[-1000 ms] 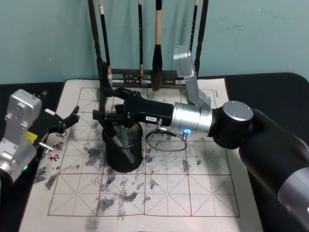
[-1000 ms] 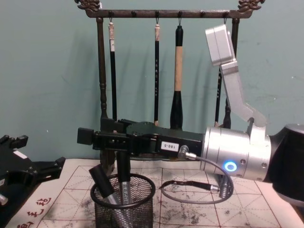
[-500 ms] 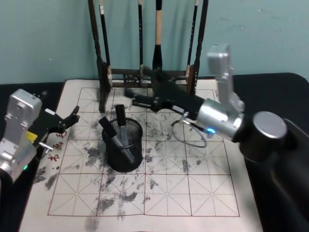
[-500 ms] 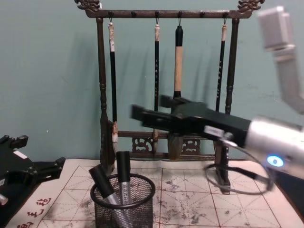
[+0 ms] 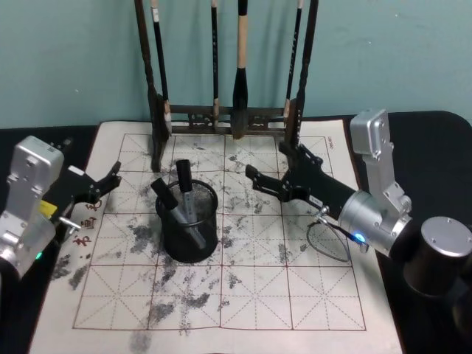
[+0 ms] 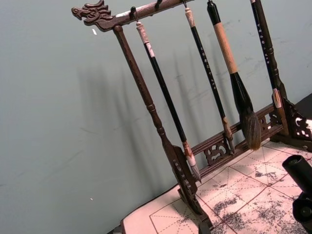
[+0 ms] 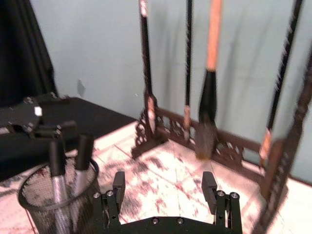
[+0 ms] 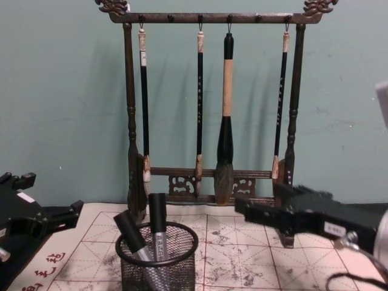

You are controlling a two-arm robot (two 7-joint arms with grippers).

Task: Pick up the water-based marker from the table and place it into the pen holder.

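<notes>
The black mesh pen holder [image 5: 189,230] [image 8: 156,262] [image 7: 48,202] stands on the white gridded mat [image 5: 258,287] on the dark table [image 5: 431,129]. Two black-capped markers stand inside it. The more upright water-based marker [image 5: 183,177] [image 8: 158,219] [image 7: 83,155] leans beside the other one [image 5: 163,195] [image 8: 130,233]. My right gripper [image 5: 270,167] [image 7: 164,187] [image 8: 260,205] hovers open and empty over the mat, to the right of the holder and apart from it. At the mat's left edge my left gripper [image 5: 103,186] rests open, holding nothing.
A tall dark wooden brush rack [image 5: 225,114] [image 8: 206,18] [image 6: 161,136] with several hanging brushes stands just behind the holder and the right gripper. A grey cable loop [image 5: 332,240] hangs under the right wrist. Grey ink smudges cover the mat.
The right gripper was open above the holder; it has pulled back to the right. The marker stays standing in the holder. The left arm has not moved.
</notes>
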